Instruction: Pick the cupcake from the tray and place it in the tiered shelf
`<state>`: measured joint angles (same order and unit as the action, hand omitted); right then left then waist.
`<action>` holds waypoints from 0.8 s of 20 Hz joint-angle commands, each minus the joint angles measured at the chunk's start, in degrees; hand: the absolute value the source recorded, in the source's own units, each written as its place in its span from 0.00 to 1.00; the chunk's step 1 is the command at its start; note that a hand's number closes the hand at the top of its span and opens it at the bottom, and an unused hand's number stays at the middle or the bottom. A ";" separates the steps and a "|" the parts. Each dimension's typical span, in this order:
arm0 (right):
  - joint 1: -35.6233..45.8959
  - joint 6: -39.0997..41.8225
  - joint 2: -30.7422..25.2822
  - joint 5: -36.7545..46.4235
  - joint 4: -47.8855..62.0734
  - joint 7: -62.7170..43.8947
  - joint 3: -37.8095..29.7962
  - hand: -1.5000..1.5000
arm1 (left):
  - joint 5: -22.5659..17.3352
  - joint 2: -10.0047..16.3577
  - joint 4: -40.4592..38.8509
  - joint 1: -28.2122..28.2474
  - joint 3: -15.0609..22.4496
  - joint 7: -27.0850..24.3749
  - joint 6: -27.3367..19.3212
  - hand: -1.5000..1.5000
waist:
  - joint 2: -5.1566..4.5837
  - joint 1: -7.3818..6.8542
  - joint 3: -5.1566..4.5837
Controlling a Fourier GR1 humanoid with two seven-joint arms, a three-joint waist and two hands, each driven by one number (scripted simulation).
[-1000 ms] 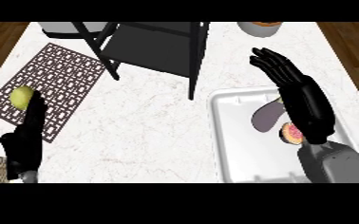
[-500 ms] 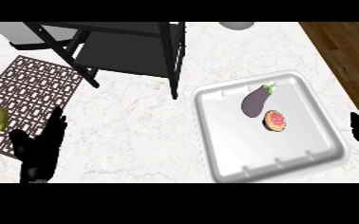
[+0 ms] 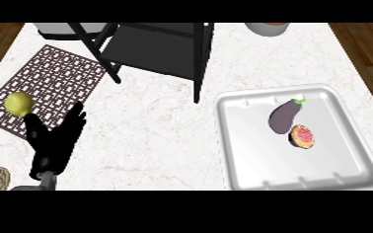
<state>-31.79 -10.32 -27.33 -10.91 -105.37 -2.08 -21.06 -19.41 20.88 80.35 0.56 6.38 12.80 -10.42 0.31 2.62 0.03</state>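
The cupcake, pink-topped in an orange case, lies in the white tray at the right, next to a purple eggplant. The black tiered shelf stands at the back centre. My left hand rests at the lower left with its fingers straight and pointing up, holding nothing, far from the tray. My right hand does not show in the head view.
A brown patterned mat lies at the left with a yellow lemon on its near edge, just above my left hand. A bowl sits at the back right, and a grey container at the back left.
The right hand, raised over the tray one second ago, has left the view. The tray, cupcake and eggplant now show uncovered.
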 commanded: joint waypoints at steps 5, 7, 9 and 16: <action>-9.71 2.98 -2.98 0.58 -24.70 -20.34 0.94 0.00 | 0.14 -0.67 -2.16 0.56 -0.42 -0.86 2.33 0.50 | -0.32 -1.97 -0.21; -6.17 2.66 -7.48 3.15 -24.64 -28.01 0.77 0.00 | 1.29 -2.35 -0.36 -1.27 1.85 1.95 0.90 0.50 | -0.44 -2.60 -0.16; -1.59 -1.70 -8.00 6.56 -26.59 -37.68 3.86 0.00 | 1.21 -2.20 -1.91 -4.23 1.35 3.06 1.46 0.50 | -0.66 -3.20 -0.16; 14.13 -3.34 -15.29 16.49 -21.26 -59.64 8.47 0.00 | 2.46 -3.61 -3.84 -5.60 1.10 2.67 1.20 0.50 | -0.85 -4.19 -0.16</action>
<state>-25.53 -13.62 -37.98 1.93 -128.86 -50.07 -13.89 -17.67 18.73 78.66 -3.08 7.10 14.54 -8.49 -0.20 -1.11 0.04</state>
